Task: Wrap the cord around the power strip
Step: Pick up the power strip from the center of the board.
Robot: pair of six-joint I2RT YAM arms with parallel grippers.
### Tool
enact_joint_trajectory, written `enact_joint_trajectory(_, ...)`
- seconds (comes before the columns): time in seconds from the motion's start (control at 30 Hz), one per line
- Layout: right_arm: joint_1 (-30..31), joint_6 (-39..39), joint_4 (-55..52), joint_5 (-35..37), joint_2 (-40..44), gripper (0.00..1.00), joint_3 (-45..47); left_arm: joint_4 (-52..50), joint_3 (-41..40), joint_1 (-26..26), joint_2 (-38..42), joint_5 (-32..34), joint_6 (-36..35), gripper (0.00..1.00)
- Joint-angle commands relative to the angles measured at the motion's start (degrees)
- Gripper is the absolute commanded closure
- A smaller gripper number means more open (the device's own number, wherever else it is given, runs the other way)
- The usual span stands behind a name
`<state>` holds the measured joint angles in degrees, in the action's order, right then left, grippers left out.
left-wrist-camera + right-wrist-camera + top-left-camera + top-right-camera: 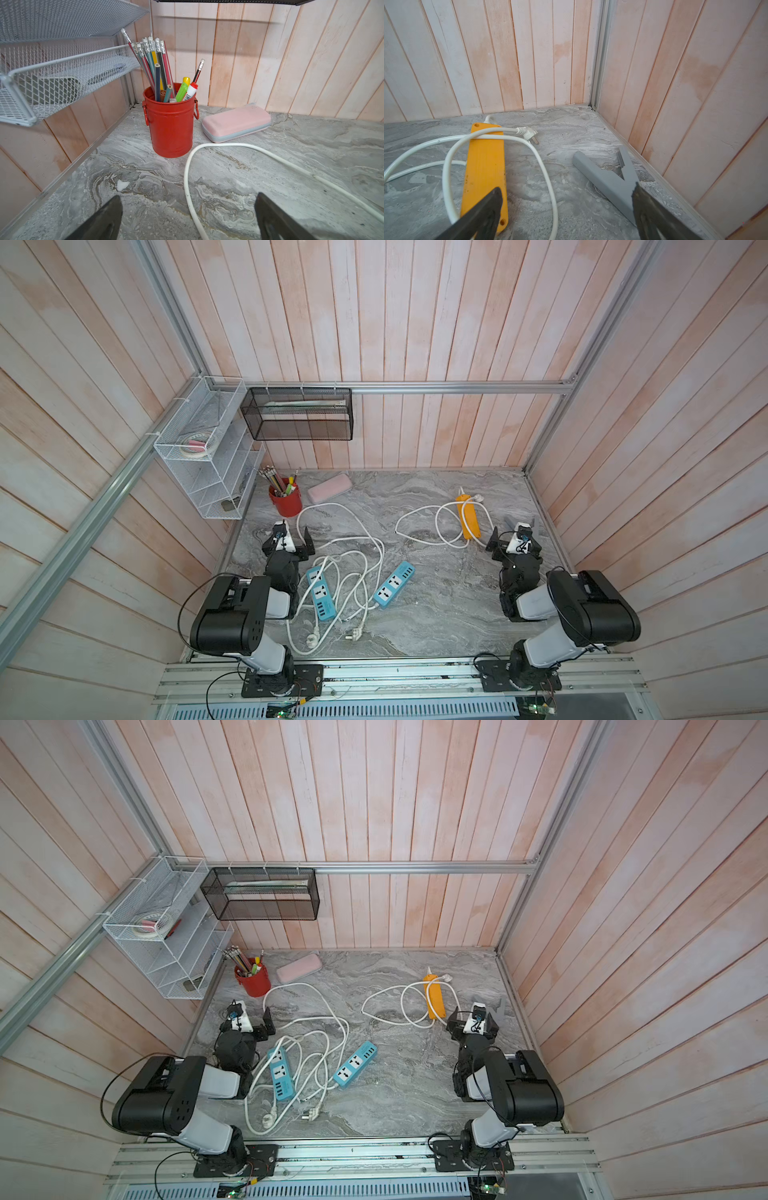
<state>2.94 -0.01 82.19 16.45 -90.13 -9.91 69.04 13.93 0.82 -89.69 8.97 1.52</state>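
Three power strips lie on the marble table [436, 614]. Two blue ones [321, 593] [395, 584] sit near the front in a loose tangle of white cord [360, 560]. An orange strip [467, 516] lies at the back right, its own white cord [446, 166] looped loosely over it and its plug [529, 134] beside it. My left gripper [189, 196] stands open low over a bend of cord [228, 146], holding nothing. My right gripper [566, 187] is open too, just right of the orange strip [485, 162], with nothing between its fingers.
A red cup of pencils [171, 128] and a pink case [234, 122] stand at the back left, to the right of a white mesh rack [52, 68]. A grey V-shaped piece [602, 180] lies by the right wall. A black mesh basket [297, 414] hangs on the back wall.
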Motion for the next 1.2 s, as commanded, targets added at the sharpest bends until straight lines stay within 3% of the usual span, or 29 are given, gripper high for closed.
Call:
enact_joint_trajectory(0.0, -0.26, 0.66, -0.33, 0.69, -0.39, 0.02, -0.46, 0.86, 0.66, 0.22, -0.23, -0.78, -0.73, 0.0)
enact_joint_trajectory(0.5, -0.24, 0.65, -0.51, 0.6, -0.4, 0.02, -0.55, 0.73, 0.74, 0.1, -0.25, -0.84, -0.55, 0.0)
enact_joint_trajectory(0.73, -1.63, 1.55, -3.05, -2.32, 0.13, 0.02, -1.34, -0.52, 1.1, -1.61, 0.12, -4.49, 0.43, 0.0)
enact_joint_trajectory(0.83, -0.24, 0.64, -1.67, 1.34, 1.82, 0.02, -0.33, -4.64, 2.21, -1.12, 3.49, -5.93, -0.93, 0.0)
enact_joint_trajectory(0.9, 1.97, -0.85, -8.22, 5.48, 7.19, 0.02, -1.69, -10.47, 3.01, 0.69, 8.94, -1.89, -2.01, 0.0)
enact_joint_trajectory(0.97, 4.77, -0.37, -19.15, 11.23, 12.5, 0.02, -4.95, -15.69, 3.73, 3.98, 13.87, 7.35, -1.91, 0.0)
enact_joint_trajectory(1.07, 7.53, 10.78, -46.06, 17.81, 19.46, 0.02, -14.71, -31.59, 8.72, 8.47, 20.86, 18.36, 2.19, 0.0)
enact_joint_trajectory(1.1, 7.76, 16.37, -58.11, 16.96, 20.91, 0.02, -19.43, -37.91, 11.37, 9.31, 22.28, 20.39, 5.01, 0.0)
enact_joint_trajectory(1.17, 7.73, 22.2, -70.43, 11.08, 22.12, 0.02, -25.53, -49.22, 16.88, 9.63, 23.63, 18.76, 9.65, 0.0)
